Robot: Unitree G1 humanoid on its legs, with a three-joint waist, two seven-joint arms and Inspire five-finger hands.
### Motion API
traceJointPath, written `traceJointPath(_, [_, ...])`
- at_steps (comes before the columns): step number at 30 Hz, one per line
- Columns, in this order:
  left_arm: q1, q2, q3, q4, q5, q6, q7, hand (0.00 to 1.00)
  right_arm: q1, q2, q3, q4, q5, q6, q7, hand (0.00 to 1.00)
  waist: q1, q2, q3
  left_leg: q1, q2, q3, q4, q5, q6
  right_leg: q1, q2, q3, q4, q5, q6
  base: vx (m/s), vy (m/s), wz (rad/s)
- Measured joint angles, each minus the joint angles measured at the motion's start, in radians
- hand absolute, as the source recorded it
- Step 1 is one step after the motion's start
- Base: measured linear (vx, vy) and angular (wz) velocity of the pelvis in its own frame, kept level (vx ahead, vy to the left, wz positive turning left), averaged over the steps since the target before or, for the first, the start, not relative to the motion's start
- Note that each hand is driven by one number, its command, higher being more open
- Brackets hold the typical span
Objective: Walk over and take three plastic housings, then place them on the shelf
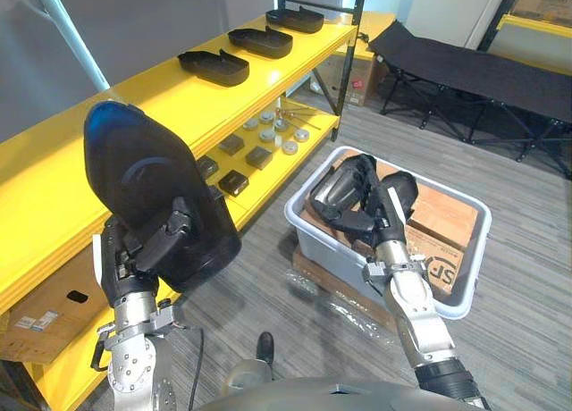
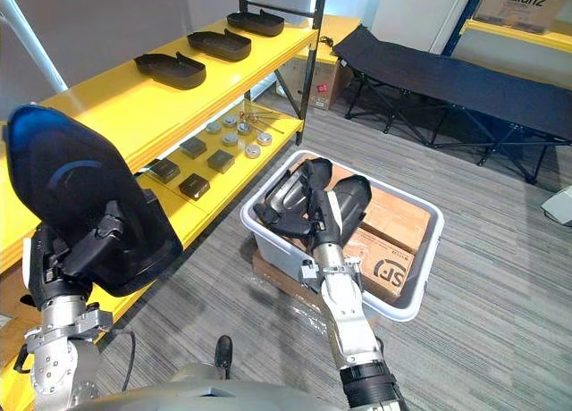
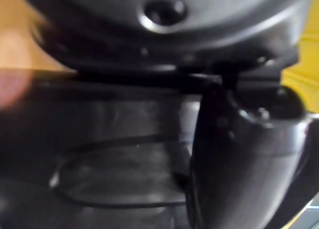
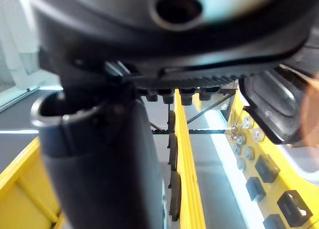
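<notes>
In the head view, the left hand (image 1: 147, 250) is at 8 o'clock. Its fingers are closed round the lower edge of a big black plastic housing (image 1: 134, 170), which stands upright in front of the yellow shelf (image 1: 80, 152). In the left wrist view this housing is pressed close against the hand.

The right hand (image 1: 380, 205) is at about 4 o'clock, above the grey bin (image 1: 465, 295) on the floor. Its fingers are spread above a second housing (image 1: 332, 192), dark with a silvery shine, which lies among the cardboard (image 1: 442, 219) in the bin. That cardboard carries large dark letters.

Three black housings (image 1: 261, 41) lie in a row on the top board of the shelf, between 11 and 12 o'clock, each apart from the next. On the lower board are dark square blocks (image 1: 234, 182) and round silver pieces (image 1: 289, 146). A black folding cot (image 1: 474, 67) stands at 2 o'clock, and a printed carton (image 2: 527, 0) is behind it.
</notes>
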Motion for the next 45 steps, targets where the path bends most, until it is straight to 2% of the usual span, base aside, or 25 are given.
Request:
traceJointPath(2, [-0.051,0.033,-0.042,0.05,0.001,0.012,-0.022,0.0,0.094,-0.002,-0.082,-0.039,0.002,-0.002,0.0,1.0,-0.058,-0.006,0.006,-0.031,-0.048,-0.096,0.0,0.017,0.018,-0.034,0.024,0.238,0.105,-0.098,-0.01,0.03,-0.065,1.37])
traceJointPath(4, [-0.076,0.044,-0.071,0.083,0.0,0.026,-0.033,0.0,0.133,-0.002,-0.123,-0.039,0.007,-0.002,0.002,1.0,-0.069,0.0,0.019,-0.036,-0.058,-0.116,0.0,0.021,0.02,-0.046,0.03,0.314,0.139,-0.11,-0.01,0.06,0.0,0.74])
traceJointPath(10, [-0.055,0.043,-0.166,0.1,0.007,0.032,0.032,0.0,0.168,-0.01,-0.065,-0.109,0.023,-0.044,0.06,1.0,-0.064,0.0,0.027,-0.064,-0.05,-0.111,0.021,0.033,0.003,-0.049,0.034,0.286,0.157,-0.151,-0.024,-0.01,-0.056,0.2])
traceJointPath(14, [-0.034,0.02,-0.166,0.1,-0.033,0.032,0.076,0.0,0.162,-0.014,0.02,-0.182,0.02,-0.123,0.099,1.0,-0.047,0.003,0.032,-0.068,-0.039,-0.059,0.075,0.006,0.002,-0.029,0.03,0.276,0.172,-0.167,-0.028,-0.01,-0.039,0.08])
traceJointPath(18, [-0.035,-0.001,-0.135,0.1,-0.035,0.031,0.085,0.0,0.146,-0.014,0.016,-0.186,0.023,-0.136,0.097,1.0,-0.038,0.003,0.033,-0.084,-0.051,-0.056,0.111,-0.014,-0.001,-0.009,0.019,0.229,0.163,-0.179,-0.032,-0.03,-0.004,0.3])
traceJointPath(19, [-0.035,-0.001,-0.126,0.101,-0.035,0.031,0.087,0.0,0.146,-0.009,0.012,-0.182,0.023,-0.137,0.089,1.0,-0.039,-0.02,0.043,-0.091,-0.05,-0.031,0.13,-0.034,0.006,0.003,-0.002,0.205,0.145,-0.185,-0.043,-0.02,0.063,0.45])
traceJointPath(20, [-0.035,-0.002,-0.12,0.099,-0.035,0.031,0.09,0.0,0.144,-0.009,0.009,-0.178,0.023,-0.137,0.082,1.0,-0.034,-0.015,0.04,-0.112,-0.053,-0.02,0.209,-0.055,0.031,0.007,-0.014,0.2,0.149,-0.191,-0.039,0.03,0.07,0.32])
traceJointPath(21, [-0.036,-0.002,-0.112,0.099,-0.035,0.031,0.089,0.0,0.14,-0.008,0.008,-0.174,0.023,-0.137,0.077,1.0,-0.03,-0.012,0.039,-0.123,-0.058,-0.018,0.236,-0.073,0.021,0.01,-0.017,0.197,0.157,-0.2,-0.036,0.09,0.107,0.25])
traceJointPath(23, [-0.037,-0.001,-0.068,0.097,-0.035,0.031,0.091,0.0,0.114,0.012,0.008,-0.129,0.021,-0.137,0.049,1.0,-0.025,-0.043,0.049,-0.138,-0.106,-0.006,0.329,-0.15,0.034,0.041,-0.063,0.188,0.16,-0.223,-0.031,0.15,0.15,0.13])
traceJointPath(24, [-0.038,-0.001,-0.062,0.095,-0.035,0.031,0.091,0.0,0.115,0.017,0.006,-0.124,0.02,-0.137,0.043,1.0,-0.018,-0.045,0.045,-0.139,-0.115,0.0,0.348,-0.169,0.039,0.051,-0.073,0.185,0.157,-0.225,-0.032,0.17,0.12,0.02])
traceJointPath(25, [-0.046,-0.007,-0.047,0.089,-0.033,0.031,0.091,0.0,0.112,0.02,-0.007,-0.114,0.017,-0.137,0.028,1.0,-0.021,-0.044,0.042,-0.147,-0.127,-0.006,0.375,-0.206,0.052,0.028,-0.09,0.204,0.264,-0.216,-0.04,0.22,0.132,0.41])
traceJointPath(26, [-0.062,-0.013,-0.043,0.088,-0.03,0.031,0.091,0.0,0.111,0.026,-0.018,-0.1,0.007,-0.137,0.012,1.0,-0.034,-0.037,0.041,-0.152,-0.142,-0.035,0.397,-0.22,0.065,-0.071,-0.118,0.239,0.477,-0.167,-0.11,0.22,0.135,0.56])
traceJointPath(27, [-0.07,-0.011,-0.043,0.083,-0.029,0.031,0.089,0.0,0.11,0.03,-0.021,-0.089,0.001,-0.137,0.007,1.0,-0.039,-0.039,0.042,-0.147,-0.148,-0.043,0.397,-0.225,0.071,-0.122,-0.13,0.262,0.58,-0.12,-0.147,0.26,0.191,0.68])
traceJointPath(28, [-0.081,-0.004,-0.042,0.073,-0.023,0.031,0.091,0.0,0.108,0.038,-0.028,-0.065,-0.001,-0.137,-0.01,1.0,-0.041,-0.053,0.052,-0.108,-0.162,-0.063,0.375,-0.234,0.082,-0.202,-0.142,0.326,0.735,0.015,-0.173,0.2,0.128,0.38])
traceJointPath(29, [-0.081,-0.001,-0.04,0.068,-0.023,0.031,0.094,0.0,0.107,0.041,-0.027,-0.053,-0.002,-0.137,-0.012,1.0,-0.043,-0.056,0.054,-0.085,-0.164,-0.072,0.36,-0.237,0.088,-0.229,-0.137,0.359,0.792,0.047,-0.149,0.29,0.122,0.38])
traceJointPath(30, [-0.082,0.005,-0.036,0.062,-0.023,0.031,0.112,0.0,0.11,0.047,-0.026,-0.05,-0.01,-0.137,-0.013,1.0,-0.049,-0.047,0.058,-0.053,-0.165,-0.097,0.345,-0.248,0.105,-0.278,-0.107,0.394,0.852,-0.001,-0.133,0.31,0.084,0.4])
traceJointPath(31, [-0.084,0.005,-0.032,0.059,-0.024,0.031,0.123,0.0,0.107,0.047,-0.026,-0.057,-0.024,-0.14,-0.01,1.0,-0.063,-0.047,0.058,-0.021,-0.161,-0.123,0.334,-0.257,0.114,-0.313,-0.068,0.393,0.831,-0.06,-0.125,0.31,0.083,0.41])
traceJointPath(34, [-0.089,0.006,-0.036,0.054,-0.029,0.031,0.145,0.0,0.119,0.047,-0.042,-0.114,-0.025,-0.143,0.001,1.0,-0.065,-0.031,0.066,0.052,-0.161,-0.157,0.287,-0.274,0.114,-0.387,0.001,0.383,0.619,-0.106,-0.111,0.29,0.036,0.33])
traceJointPath(36, [-0.09,0.006,-0.063,0.037,-0.03,0.031,0.151,0.0,0.143,0.047,-0.067,-0.191,0.007,-0.158,0.022,1.0,-0.072,-0.021,0.068,0.095,-0.161,-0.197,0.294,-0.305,0.102,-0.418,0.048,0.417,0.404,-0.075,-0.07,0.32,-0.031,0.58])
traceJointPath(38, [-0.089,0.003,-0.083,0.012,-0.03,0.027,0.149,0.0,0.174,0.046,-0.079,-0.253,0.087,-0.189,0.045,1.0,-0.079,-0.029,0.062,0.119,-0.181,-0.252,0.313,-0.339,0.089,-0.416,0.06,0.474,0.265,-0.043,-0.034,0.36,-0.104,0.96])
traceJointPath(40, [-0.09,-0.003,-0.102,-0.019,-0.027,0.025,0.15,0.0,0.178,0.046,-0.079,-0.305,0.132,-0.224,0.061,1.0,-0.096,-0.068,0.034,0.151,-0.208,-0.312,0.364,-0.428,0.095,-0.376,0.039,0.492,0.185,0.023,-0.062,0.52,-0.262,1.05])
traceJointPath(41, [-0.09,-0.004,-0.104,-0.022,-0.027,0.024,0.15,0.0,0.179,0.046,-0.078,-0.312,0.132,-0.233,0.062,1.0,-0.094,-0.075,0.024,0.155,-0.203,-0.306,0.387,-0.466,0.097,-0.355,0.037,0.484,0.17,0.056,-0.062,0.39,-0.231,0.73])
traceJointPath(42, [-0.085,-0.01,-0.105,-0.021,-0.027,0.023,0.154,0.0,0.178,0.041,-0.077,-0.312,0.135,-0.241,0.062,1.0,-0.091,-0.066,0.012,0.17,-0.163,-0.274,0.417,-0.518,0.079,-0.323,0.042,0.445,0.172,0.119,-0.058,0.51,-0.288,0.62])
traceJointPath(43, [-0.064,-0.021,-0.104,-0.02,-0.027,0.023,0.162,0.0,0.177,0.034,-0.069,-0.31,0.144,-0.241,0.065,1.0,-0.084,-0.041,-0.003,0.19,-0.091,-0.221,0.48,-0.523,0.027,-0.264,0.078,0.407,0.171,0.074,-0.081,0.49,-0.269,0.64])
traceJointPath(45, [-0.057,-0.034,-0.105,-0.015,-0.027,0.024,0.165,0.0,0.166,0.028,-0.07,-0.311,0.177,-0.242,0.076,1.0,-0.076,-0.009,0.009,0.088,-0.057,-0.149,0.77,-0.484,-0.034,-0.196,0.105,0.376,0.157,0.045,-0.099,0.45,-0.214,0.36])
